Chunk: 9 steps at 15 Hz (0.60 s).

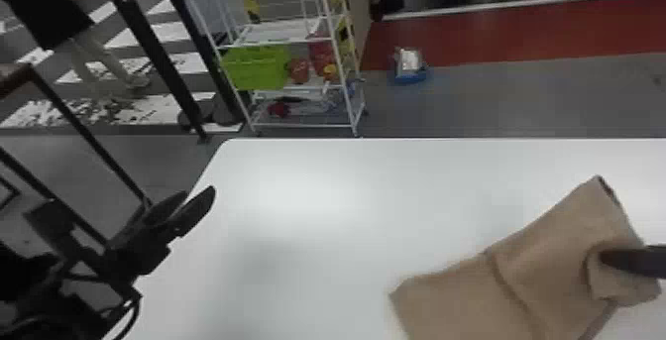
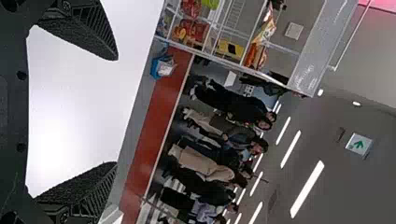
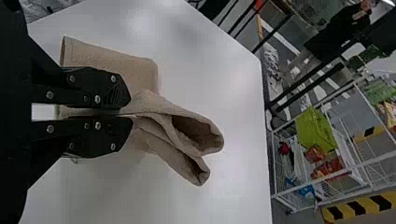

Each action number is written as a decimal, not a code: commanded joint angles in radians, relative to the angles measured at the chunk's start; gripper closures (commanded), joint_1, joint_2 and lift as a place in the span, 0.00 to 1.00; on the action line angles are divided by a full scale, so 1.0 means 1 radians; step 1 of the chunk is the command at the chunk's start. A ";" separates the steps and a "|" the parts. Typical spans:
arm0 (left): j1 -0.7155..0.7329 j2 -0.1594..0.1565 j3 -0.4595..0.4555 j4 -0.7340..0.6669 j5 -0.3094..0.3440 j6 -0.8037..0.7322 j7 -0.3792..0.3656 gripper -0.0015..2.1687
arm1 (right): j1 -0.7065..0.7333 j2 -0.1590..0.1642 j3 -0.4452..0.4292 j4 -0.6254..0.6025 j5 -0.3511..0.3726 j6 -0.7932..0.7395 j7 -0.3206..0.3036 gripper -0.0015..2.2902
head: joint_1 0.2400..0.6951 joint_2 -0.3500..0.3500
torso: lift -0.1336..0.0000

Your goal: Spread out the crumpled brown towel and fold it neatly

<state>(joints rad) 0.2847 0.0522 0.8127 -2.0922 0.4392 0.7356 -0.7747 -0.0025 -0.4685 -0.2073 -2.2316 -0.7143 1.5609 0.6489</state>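
White table (image 1: 317, 205), towel (image 1: 555, 250) lengthwise toward far right

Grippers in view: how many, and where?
2. Left gripper: open, near the table's left edge in the head view. Right gripper: shut on the brown towel.

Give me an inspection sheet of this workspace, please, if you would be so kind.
Surface: white table, flat
Job's things: brown towel, creased, one part bunched up
Clutter: nothing seen
Left gripper: fingers apart, near the table's left edge
Right gripper: fingers shut on the towel
Cables: black cable looping beside the left arm
Surroundings: white wire rack holding a green basket, beyond the table
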 commanded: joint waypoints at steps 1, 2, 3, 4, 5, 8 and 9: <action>0.007 0.000 0.005 -0.006 0.001 0.000 -0.001 0.04 | -0.014 -0.024 0.147 -0.040 0.047 0.011 0.000 0.46 | 1.00 1.00 | 0.08; 0.008 -0.002 0.008 -0.006 0.003 -0.003 -0.001 0.04 | -0.013 -0.036 0.206 -0.046 0.062 0.011 0.000 0.46 | 1.00 1.00 | 0.08; 0.008 -0.002 0.008 -0.006 0.003 -0.003 -0.001 0.04 | -0.008 -0.051 0.276 -0.048 0.090 0.011 0.000 0.46 | 1.00 1.00 | 0.08; 0.008 -0.002 0.008 -0.005 0.003 -0.003 0.000 0.04 | -0.005 -0.059 0.333 -0.049 0.121 0.011 0.002 0.46 | 1.00 1.00 | 0.08; 0.008 -0.002 0.008 -0.005 0.003 -0.003 0.000 0.04 | -0.014 -0.067 0.391 -0.048 0.150 0.011 0.002 0.46 | 1.00 1.00 | 0.08; 0.008 -0.005 0.005 -0.003 0.003 -0.006 0.003 0.04 | -0.017 -0.053 0.447 -0.046 0.176 0.011 0.006 0.38 | 1.00 1.00 | 0.08; 0.008 -0.005 0.000 0.000 0.003 -0.006 0.006 0.04 | -0.017 -0.032 0.454 -0.042 0.199 0.011 0.005 0.18 | 1.00 1.00 | 0.08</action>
<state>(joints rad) 0.2930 0.0477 0.8174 -2.0956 0.4418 0.7312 -0.7703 -0.0194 -0.5218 0.2293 -2.2776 -0.5401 1.5609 0.6545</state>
